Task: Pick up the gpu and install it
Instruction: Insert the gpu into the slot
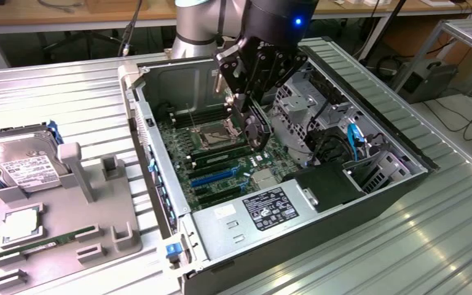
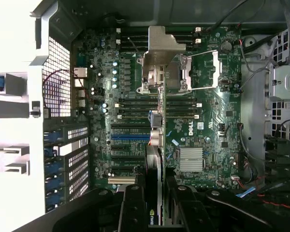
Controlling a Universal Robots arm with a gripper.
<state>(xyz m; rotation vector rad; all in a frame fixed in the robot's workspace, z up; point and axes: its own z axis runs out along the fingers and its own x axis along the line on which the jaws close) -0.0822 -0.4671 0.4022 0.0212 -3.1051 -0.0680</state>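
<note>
My gripper (image 1: 249, 98) hangs inside the open computer case (image 1: 150, 132), shut on the gpu (image 1: 255, 130). The gpu is a slim black card that juts down from the fingers toward the motherboard (image 1: 219, 153), above the area beside the CPU socket (image 1: 217, 134). In the wrist view the gpu (image 2: 154, 159) runs edge-on away from my gripper (image 2: 154, 203), and its silvery bracket (image 2: 160, 55) is at the far end, over the CPU socket (image 2: 203, 72). The blue slot (image 2: 129, 137) and the black slots lie to one side of the card's edge.
A grey fixture tray (image 1: 64, 246) at the exterior view's left carries a hard drive (image 1: 27, 166), a CPU chip (image 1: 21, 226) and a green RAM stick (image 1: 47, 243). Inside the case are the power supply (image 1: 260, 212), drive cages and cables (image 1: 351, 144).
</note>
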